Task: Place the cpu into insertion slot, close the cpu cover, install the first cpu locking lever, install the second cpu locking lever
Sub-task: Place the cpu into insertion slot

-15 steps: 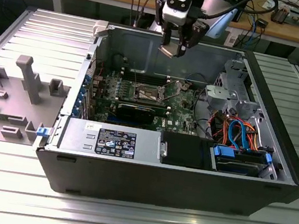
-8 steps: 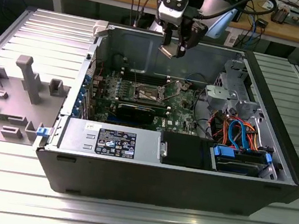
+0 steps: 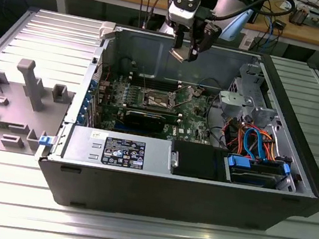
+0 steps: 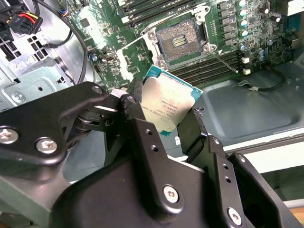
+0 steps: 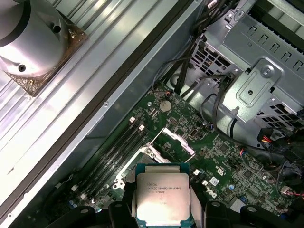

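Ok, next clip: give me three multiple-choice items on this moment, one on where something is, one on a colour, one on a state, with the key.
1. Where is the cpu?
A) held in the tool above the motherboard
B) lying flat on that board
C) resting on a memory module

2. What colour is the motherboard?
A) red
B) green
C) white

3. The insertion slot is:
A) filled by a chip
B) hidden under a heatsink
C) empty

Key:
1 A, the tool clamps the chip's edges in both wrist views, with the board beyond it.
2 B, the board is green in every view.
3 C, its dark contact field lies bare in the second wrist view.
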Controlling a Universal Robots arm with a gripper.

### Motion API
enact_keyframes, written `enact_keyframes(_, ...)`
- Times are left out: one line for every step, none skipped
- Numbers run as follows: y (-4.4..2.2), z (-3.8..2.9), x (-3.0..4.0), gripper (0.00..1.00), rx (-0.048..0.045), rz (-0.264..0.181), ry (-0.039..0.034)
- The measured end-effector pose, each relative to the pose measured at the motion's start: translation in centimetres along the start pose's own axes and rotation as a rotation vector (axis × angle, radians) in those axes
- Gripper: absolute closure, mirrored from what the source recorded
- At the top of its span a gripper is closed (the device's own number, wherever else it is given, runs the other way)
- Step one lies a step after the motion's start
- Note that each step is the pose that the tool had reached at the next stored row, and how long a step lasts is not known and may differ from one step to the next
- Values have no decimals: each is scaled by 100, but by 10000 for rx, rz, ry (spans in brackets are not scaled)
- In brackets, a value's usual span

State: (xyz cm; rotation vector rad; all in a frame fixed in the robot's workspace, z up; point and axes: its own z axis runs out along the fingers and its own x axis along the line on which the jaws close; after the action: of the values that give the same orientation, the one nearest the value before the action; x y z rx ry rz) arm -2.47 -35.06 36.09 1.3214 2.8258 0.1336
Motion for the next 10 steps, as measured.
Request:
enact_keyframes(0, 0, 0, 46, 0, 26, -3)
enact_keyframes(0, 0, 0, 46, -2, 63, -6)
enact_keyframes(0, 0, 0, 46, -4, 145, -13)
enact_keyframes(0, 0, 0, 46, -4, 230, -20)
enact_keyframes(0, 0, 0, 46, -7, 365, -32)
enact_keyframes(0, 1, 0, 46, -9, 472, -41)
enact_keyframes(0, 1, 0, 46, -12, 606, -52)
enact_keyframes(0, 1, 0, 46, -14, 720, -62)
enact_keyframes(0, 1, 0, 46, -19, 981, -85)
enact_keyframes(0, 1, 0, 46, -22, 1139, -98)
